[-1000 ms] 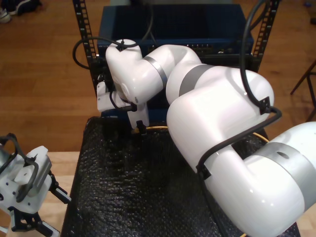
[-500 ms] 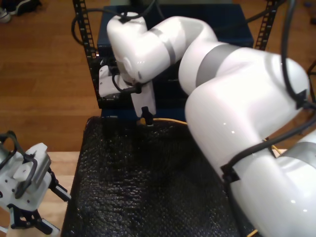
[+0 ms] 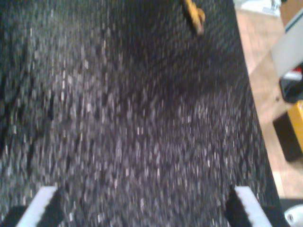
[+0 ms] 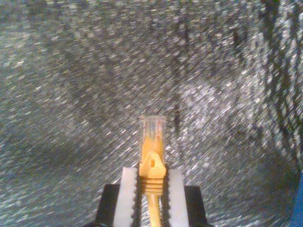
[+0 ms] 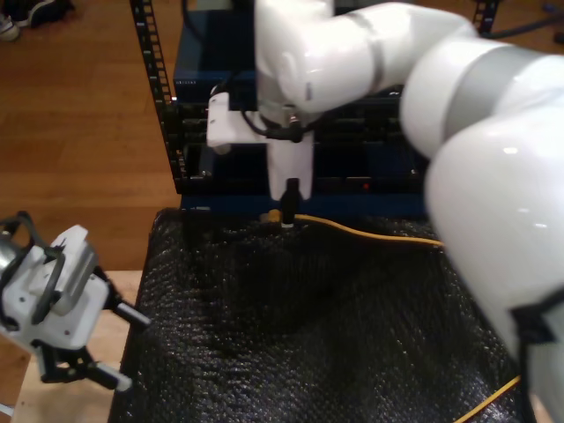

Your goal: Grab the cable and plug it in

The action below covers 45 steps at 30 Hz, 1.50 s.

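My second gripper [image 5: 287, 218] has moved toward the exterior view's right, pinching the cable [image 4: 152, 156] by its plug above the mat [image 5: 291, 335]. My first gripper [image 3: 142, 208] is spread. Wood floor [image 5: 79, 115] around.

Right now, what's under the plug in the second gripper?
Under the plug clamped in my second gripper lies the black bubble-wrap mat. The cable trails across it in the exterior view. What lies beneath the mat is covered.

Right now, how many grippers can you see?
2. My second gripper is by the rack, shut on the cable; my first gripper, open, is at the exterior view's lower left.
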Motion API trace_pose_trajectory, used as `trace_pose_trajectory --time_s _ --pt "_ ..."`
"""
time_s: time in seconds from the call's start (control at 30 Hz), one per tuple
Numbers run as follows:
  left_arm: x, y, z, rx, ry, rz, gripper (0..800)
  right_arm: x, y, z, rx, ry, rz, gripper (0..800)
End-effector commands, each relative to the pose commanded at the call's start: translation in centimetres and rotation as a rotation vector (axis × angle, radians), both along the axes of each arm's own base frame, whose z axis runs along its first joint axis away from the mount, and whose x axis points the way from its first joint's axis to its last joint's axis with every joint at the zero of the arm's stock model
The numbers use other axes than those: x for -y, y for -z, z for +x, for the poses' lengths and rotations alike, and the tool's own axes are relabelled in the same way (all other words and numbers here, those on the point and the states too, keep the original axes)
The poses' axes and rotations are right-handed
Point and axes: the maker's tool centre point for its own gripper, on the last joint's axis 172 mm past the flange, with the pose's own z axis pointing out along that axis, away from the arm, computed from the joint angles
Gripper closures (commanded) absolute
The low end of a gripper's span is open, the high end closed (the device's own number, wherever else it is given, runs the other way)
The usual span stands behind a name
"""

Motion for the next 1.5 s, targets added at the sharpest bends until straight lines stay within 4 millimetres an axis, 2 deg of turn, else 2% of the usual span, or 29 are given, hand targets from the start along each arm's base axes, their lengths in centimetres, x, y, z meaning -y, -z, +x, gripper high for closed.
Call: trace_pose_trajectory --time_s 0.33,0.53,0.7,0.83,0.97,1.1,1.27,1.37,1.5 --pt "4.8 -2.3 1.7 0.01 -0.02 -0.11 2 3.5 -2.9 -4.7 -0.025 0.035 0.101 796" --pt "7.2 -3.5 2.6 0.009 -0.037 -0.165 2 4.7 -3.7 -7.0 -0.021 0.041 0.117 794" --pt "9.6 -4.9 3.7 0.023 -0.054 -0.238 2 4.2 -4.2 -8.7 -0.037 0.04 0.165 796" --pt "10.9 -5.5 4.5 0.032 -0.065 -0.272 2 5.1 -4.6 -9.1 -0.04 0.069 0.194 796" --pt "12.1 -6.0 4.8 0.05 -0.046 -0.278 1 4.7 -5.1 -10.0 -0.07 0.079 0.233 794" --pt "12.6 -6.9 5.3 0.064 -0.033 -0.272 1 5.2 -5.4 -10.1 -0.089 0.095 0.26 796" --pt "14.3 -8.2 5.6 0.063 -0.038 -0.317 1 4.6 -6.0 -10.3 -0.104 0.111 0.302 796" --pt "14.6 -8.9 6.2 0.073 -0.051 -0.34 2 4.4 -6.1 -10.4 -0.104 0.1 0.313 794" --pt "14.9 -8.5 6.2 0.052 -0.048 -0.344 7 3.8 -6.5 -10.5 -0.111 0.103 0.341 796"
